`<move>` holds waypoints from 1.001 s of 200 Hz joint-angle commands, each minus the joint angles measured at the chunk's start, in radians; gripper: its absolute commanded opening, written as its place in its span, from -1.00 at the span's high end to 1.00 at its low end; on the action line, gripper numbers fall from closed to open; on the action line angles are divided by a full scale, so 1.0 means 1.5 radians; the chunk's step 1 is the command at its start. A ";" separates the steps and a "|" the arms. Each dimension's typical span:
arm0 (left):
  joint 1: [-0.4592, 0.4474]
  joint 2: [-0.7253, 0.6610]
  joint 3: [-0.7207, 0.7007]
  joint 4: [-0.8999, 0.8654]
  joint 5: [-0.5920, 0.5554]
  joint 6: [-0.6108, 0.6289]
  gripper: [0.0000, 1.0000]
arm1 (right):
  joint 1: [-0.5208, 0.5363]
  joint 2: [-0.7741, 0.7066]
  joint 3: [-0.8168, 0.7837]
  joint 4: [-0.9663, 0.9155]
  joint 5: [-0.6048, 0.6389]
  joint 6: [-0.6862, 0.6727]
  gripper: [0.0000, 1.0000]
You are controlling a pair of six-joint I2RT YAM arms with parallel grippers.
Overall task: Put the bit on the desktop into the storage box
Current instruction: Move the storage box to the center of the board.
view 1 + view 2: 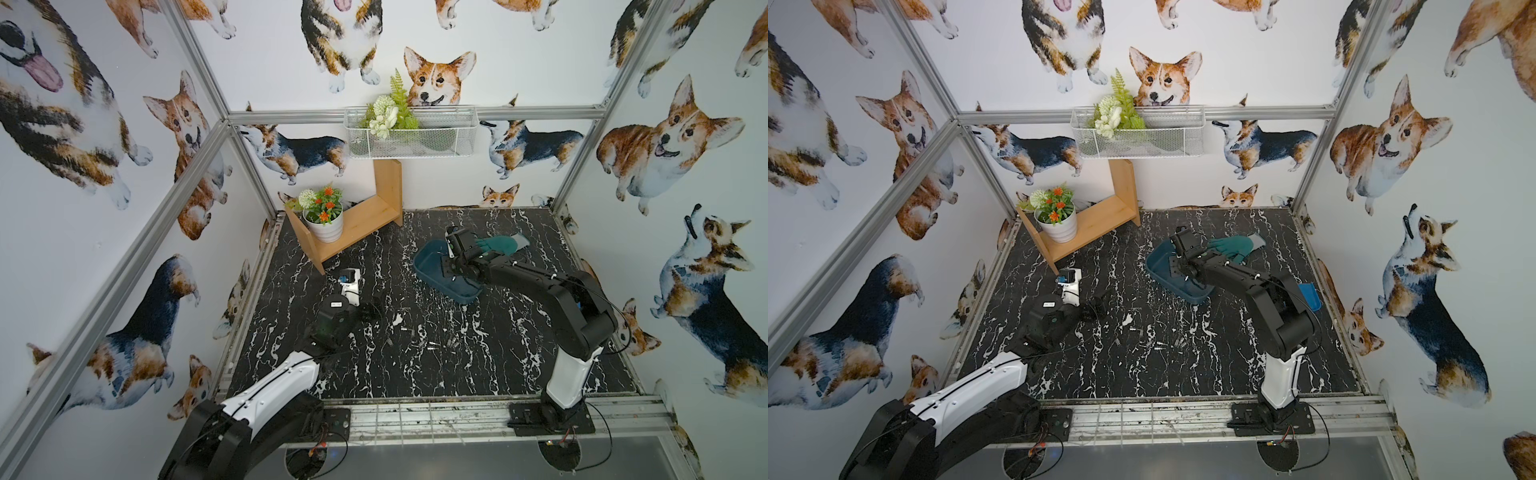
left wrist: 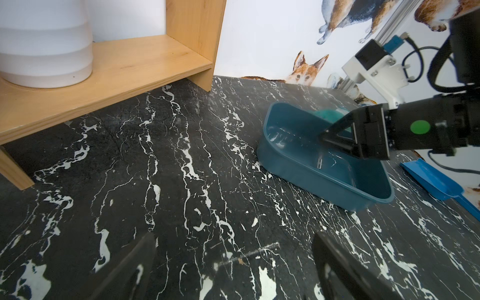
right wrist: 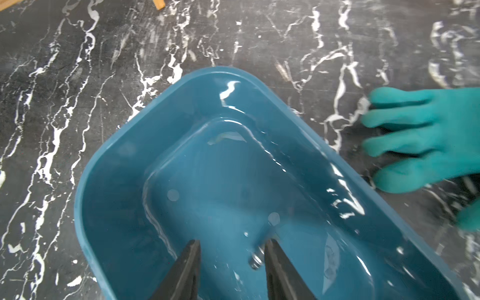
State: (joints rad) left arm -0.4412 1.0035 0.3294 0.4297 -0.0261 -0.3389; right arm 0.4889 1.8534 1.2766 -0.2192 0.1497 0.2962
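Corgi-printed wallpaper (image 1: pixel 104 104) is seen on three sides of the black marble-pattern desktop (image 1: pixel 415 374) with white veins. At the far left a light wooden shelf (image 1: pixel 361 220) is set, and a white ribbed pot of orange flowers (image 1: pixel 324 224) is carried on it. Nearer the middle, the left gripper (image 2: pixel 233 237) is held low over bare desktop, its fingers spread wide with nothing between them. Several small dark and silvery loose bits (image 1: pixel 432 345) are scattered on the desktop between the two arms. Further right stands the shallow teal-blue plastic storage box (image 3: pixel 117 181) with rounded corners, and the right gripper (image 3: pixel 232 241) is held inside it with its fingers parted. The bit (image 3: pixel 255 258), a short silvery metal stub, is seen inside the box, just beside the inner face of one finger and not pinched; whether it rests on the floor cannot be told. A teal-green rubber glove (image 3: pixel 420 140) is laid just beside the box, and a bright blue plastic dustpan (image 1: pixel 1310 295) is placed at the far right.
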 commanded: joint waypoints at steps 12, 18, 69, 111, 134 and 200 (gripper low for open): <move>0.000 0.001 -0.002 0.015 -0.006 0.003 -1.00 | -0.001 0.039 0.037 0.015 -0.051 -0.020 0.06; 0.000 0.001 -0.002 0.015 -0.006 0.003 -1.00 | 0.000 0.048 0.044 0.014 -0.063 -0.024 0.05; 0.000 0.004 -0.001 0.016 -0.005 0.002 -1.00 | 0.000 0.115 0.111 -0.003 -0.146 -0.034 0.03; 0.000 0.002 -0.002 0.016 -0.003 0.001 -1.00 | 0.018 0.159 0.158 -0.019 -0.179 -0.040 0.03; 0.000 0.002 -0.002 0.017 -0.003 0.000 -1.00 | 0.034 0.174 0.177 -0.027 -0.190 -0.047 0.04; 0.000 0.001 -0.003 0.017 -0.003 0.000 -1.00 | 0.087 0.203 0.227 -0.052 -0.202 -0.061 0.03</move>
State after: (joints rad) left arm -0.4412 1.0077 0.3294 0.4297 -0.0292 -0.3389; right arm 0.6048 2.1468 1.5944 -0.2646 -0.1352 0.2234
